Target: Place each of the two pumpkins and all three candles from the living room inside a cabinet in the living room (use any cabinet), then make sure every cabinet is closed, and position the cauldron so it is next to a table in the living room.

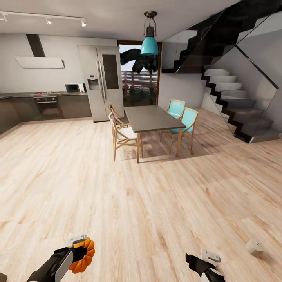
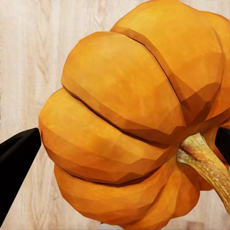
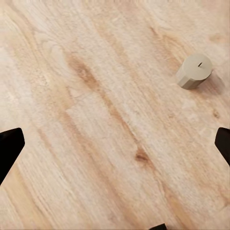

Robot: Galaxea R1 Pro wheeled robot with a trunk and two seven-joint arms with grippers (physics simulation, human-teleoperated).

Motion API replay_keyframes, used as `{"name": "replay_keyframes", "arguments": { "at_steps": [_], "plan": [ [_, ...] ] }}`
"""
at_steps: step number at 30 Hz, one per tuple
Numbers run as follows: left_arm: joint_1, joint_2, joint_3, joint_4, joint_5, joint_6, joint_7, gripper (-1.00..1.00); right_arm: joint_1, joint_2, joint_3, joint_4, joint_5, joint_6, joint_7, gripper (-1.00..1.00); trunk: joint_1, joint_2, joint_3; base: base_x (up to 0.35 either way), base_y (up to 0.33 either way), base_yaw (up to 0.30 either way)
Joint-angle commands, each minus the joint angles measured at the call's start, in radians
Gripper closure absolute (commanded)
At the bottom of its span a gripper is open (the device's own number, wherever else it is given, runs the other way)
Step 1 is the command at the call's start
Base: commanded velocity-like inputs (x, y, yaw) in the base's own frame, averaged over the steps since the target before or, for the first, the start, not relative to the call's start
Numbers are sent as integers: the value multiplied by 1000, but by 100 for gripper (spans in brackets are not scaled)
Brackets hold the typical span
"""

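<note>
An orange ribbed pumpkin (image 1: 84, 256) hangs low over the wood floor at the bottom left of the head view, with my left gripper (image 1: 78, 246) shut on it. In the left wrist view the pumpkin (image 2: 129, 110) is very close, its tan stem (image 2: 206, 163) to one side, and a black fingertip (image 2: 17, 163) presses its flank. My right gripper (image 1: 209, 257) is open with nothing in it, over bare floor. A pale beige candle (image 1: 254, 246) rests on the floor to its right, also seen as the candle (image 3: 195, 71) in the right wrist view. The cabinet and cauldron are out of view.
A grey dining table (image 1: 150, 117) with two wooden chairs (image 1: 121, 131) and two teal chairs (image 1: 184, 121) stands ahead in mid-room. Black stairs (image 1: 235, 102) rise at the right. A fridge (image 1: 100, 82) and kitchen units (image 1: 43, 105) line the far left wall. Wide open floor lies between.
</note>
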Motion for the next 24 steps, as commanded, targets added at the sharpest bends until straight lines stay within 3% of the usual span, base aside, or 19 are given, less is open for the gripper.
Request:
{"name": "replay_keyframes", "arguments": {
  "at_steps": [1,9,18,24],
  "plan": [
    [0,1,-5,-2,11,5,8,100,0,1,-1,-3,-10,5,-3,-100,-4,6,2,0,0,0],
    [0,0,-5,-3,11,5,7,100,0,1,-1,-3,-10,5,-3,-100,-34,62,27,0,0,0],
    [0,0,-12,-9,7,3,7,100,0,1,-1,-4,-9,4,-3,-100,-34,62,27,3,0,0],
    [0,6,-33,-8,2,3,6,100,0,-1,0,-7,-10,-3,2,-100,-34,62,27,231,0,0]
  ]
}}
